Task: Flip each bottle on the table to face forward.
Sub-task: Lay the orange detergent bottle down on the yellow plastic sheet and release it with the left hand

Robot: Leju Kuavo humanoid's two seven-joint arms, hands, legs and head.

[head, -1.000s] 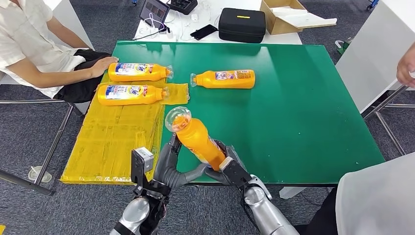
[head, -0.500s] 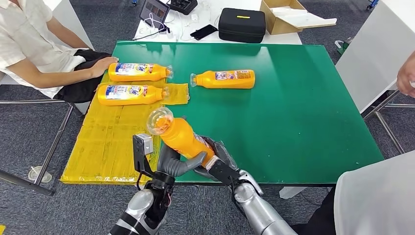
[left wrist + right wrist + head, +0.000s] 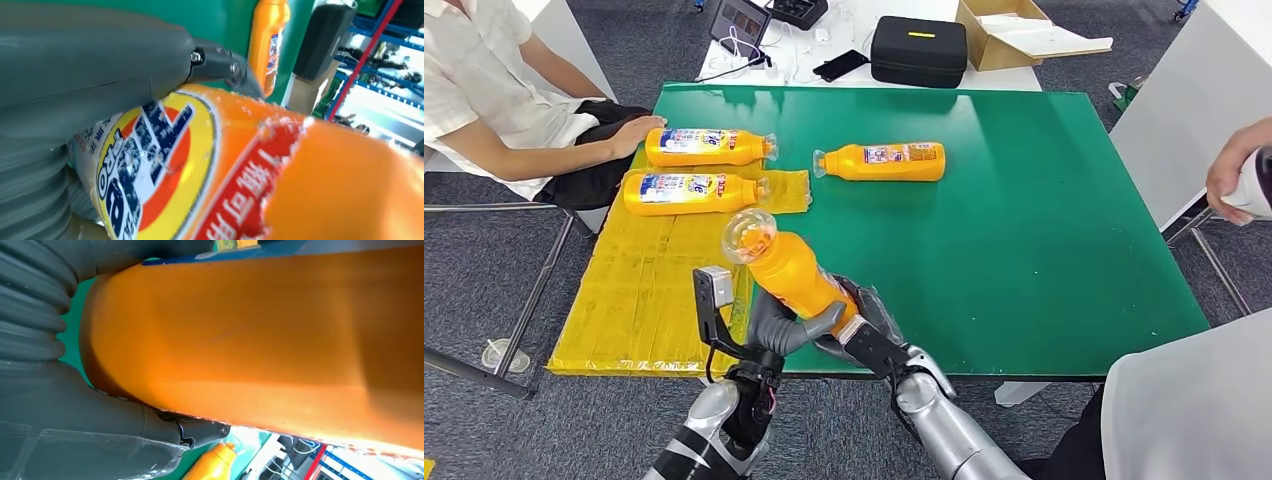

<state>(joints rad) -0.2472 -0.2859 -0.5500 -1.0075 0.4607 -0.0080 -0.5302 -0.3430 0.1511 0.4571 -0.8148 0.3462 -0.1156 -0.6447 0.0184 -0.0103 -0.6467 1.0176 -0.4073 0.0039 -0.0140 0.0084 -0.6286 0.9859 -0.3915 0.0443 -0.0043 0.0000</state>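
Note:
An orange bottle (image 3: 789, 270) with a clear cap is lifted above the table's near edge, tilted with its cap toward the far left. My left hand (image 3: 776, 330) and right hand (image 3: 864, 325) both grip its lower body. Up close, the left wrist view has the held bottle (image 3: 240, 175) showing its blue, yellow and red label, and the right wrist view has the held bottle (image 3: 260, 340) showing plain orange. Two bottles (image 3: 708, 147) (image 3: 690, 192) lie label-up on the yellow mat (image 3: 644, 290). A third bottle (image 3: 886, 161) lies on the green table (image 3: 1024, 220).
A seated person rests a hand (image 3: 634, 130) by the mat's far left corner. Another person's hand (image 3: 1234, 165) is at the right edge. A black case (image 3: 918, 50), a cardboard box (image 3: 1014, 35) and a phone (image 3: 840, 65) sit on the white table behind.
Held by both hands, the bottle has swung left and tilted so its cap now points more to the far left. The person's hand at the right edge has shifted.

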